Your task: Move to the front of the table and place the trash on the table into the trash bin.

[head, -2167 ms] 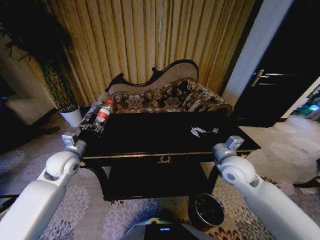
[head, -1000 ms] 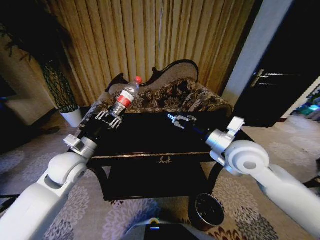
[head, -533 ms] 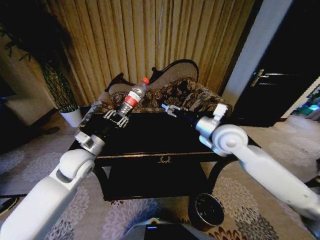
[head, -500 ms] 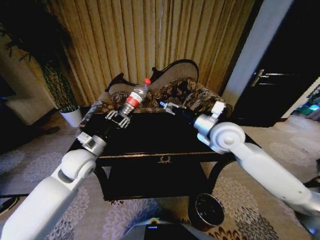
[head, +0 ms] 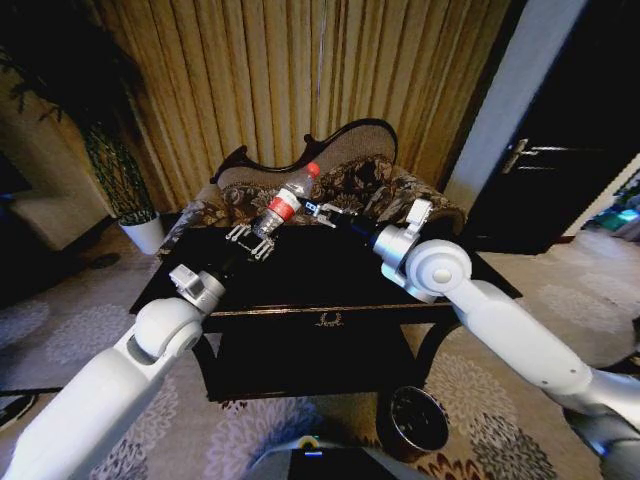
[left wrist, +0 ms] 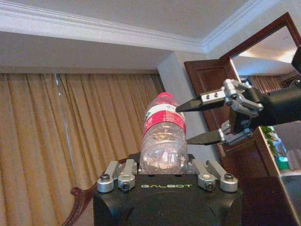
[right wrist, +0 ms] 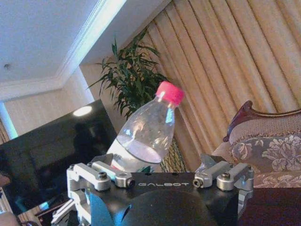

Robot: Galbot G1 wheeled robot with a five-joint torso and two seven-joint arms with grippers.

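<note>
Bottle (head: pixel 287 201): clear plastic, red cap, red-white label; held tilted in the air above the counter's (head: pixel 330 270) far edge, base clamped in the left hand (head: pixel 253 240). Right hand (head: pixel 318 211): fingers spread open, level with the bottle's upper part, just beside it. Trash bin (head: pixel 412 421): on the floor near the counter's front right corner.

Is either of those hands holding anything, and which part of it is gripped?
The left hand holds the clear plastic bottle by its lower body, red cap up. The right hand is open beside the bottle's upper part, gripping nothing.
</note>
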